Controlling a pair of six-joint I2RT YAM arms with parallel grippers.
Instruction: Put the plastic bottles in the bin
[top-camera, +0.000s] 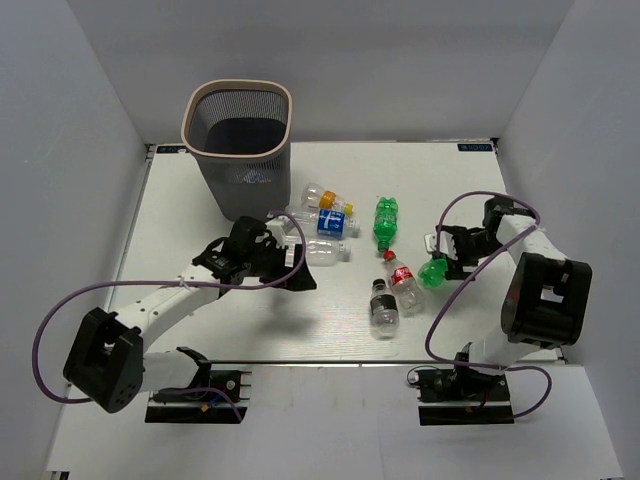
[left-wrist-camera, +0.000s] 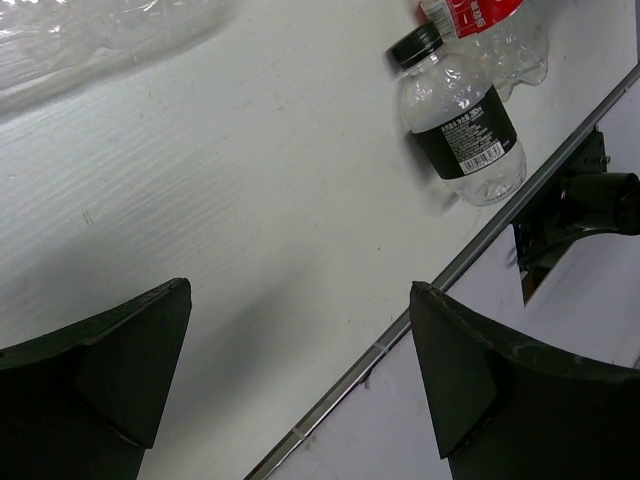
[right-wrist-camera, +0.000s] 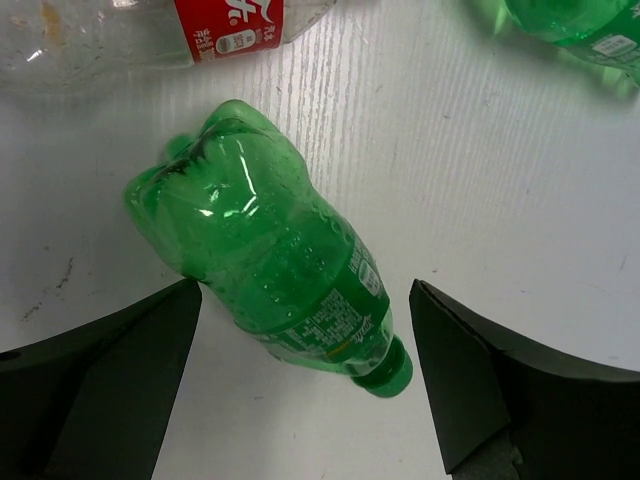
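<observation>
The bin (top-camera: 284, 110), dark mesh with a beige rim, stands at the back left. Several bottles lie on the white table: an orange-capped one (top-camera: 325, 198), a blue-labelled one (top-camera: 322, 222), a clear one (top-camera: 326, 252), a green one (top-camera: 386, 220), a red-labelled one (top-camera: 404, 281) and a black-labelled one (top-camera: 383, 306). My right gripper (top-camera: 445, 252) is open, its fingers on either side of a second green bottle (right-wrist-camera: 270, 270) lying on the table with its cap toward the back right. My left gripper (top-camera: 300, 268) is open and empty, beside the clear bottle (left-wrist-camera: 100, 40).
The table's metal front edge (left-wrist-camera: 470, 255) runs some way from my left gripper (left-wrist-camera: 300, 290). The black-labelled bottle (left-wrist-camera: 460, 125) and the red-labelled bottle (left-wrist-camera: 490, 25) lie ahead of it. Grey walls enclose the table on three sides.
</observation>
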